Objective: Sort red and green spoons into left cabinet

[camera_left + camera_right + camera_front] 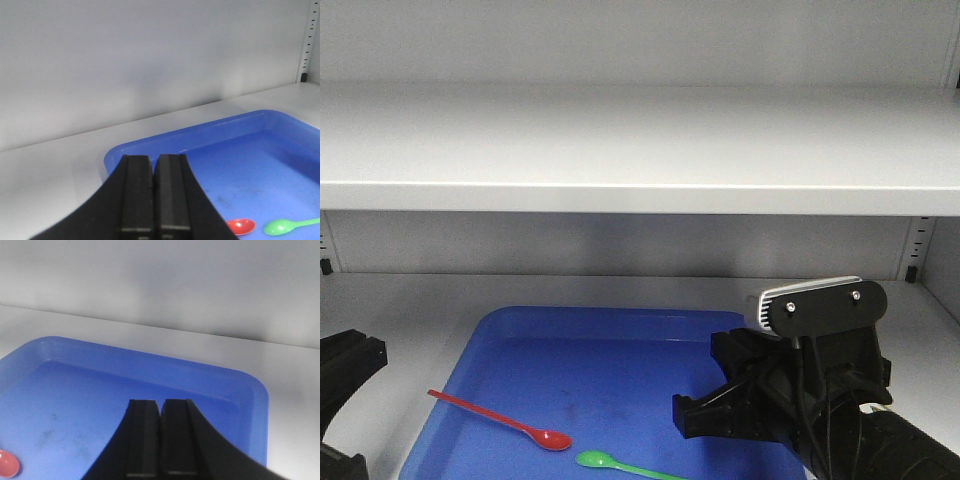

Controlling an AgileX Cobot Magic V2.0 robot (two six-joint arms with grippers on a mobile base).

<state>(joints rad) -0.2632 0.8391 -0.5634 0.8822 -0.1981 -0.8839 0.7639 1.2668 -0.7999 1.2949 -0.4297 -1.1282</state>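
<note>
The red spoon [500, 420] leans in the blue tray [610, 325], handle end sticking out over the tray's left rim, bowl near its front middle. The green spoon [620, 464] lies just beside that bowl, at the tray's front edge, its handle running toward the right and partly out of view. The tray rests on a shelf of the left cabinet [640, 150].

The right claw [160, 440] hovers over the tray's right half, jaws pressed together and empty. The left claw [154, 195] is also closed on nothing, at the tray's left side.

Risks:
- Both spoons are thin and flat; a descending claw may skid off or push one along the tray floor.
- The bowls sit close together, so a grasp there may disturb both.
- The raised tray rim may block a low approach.
</note>
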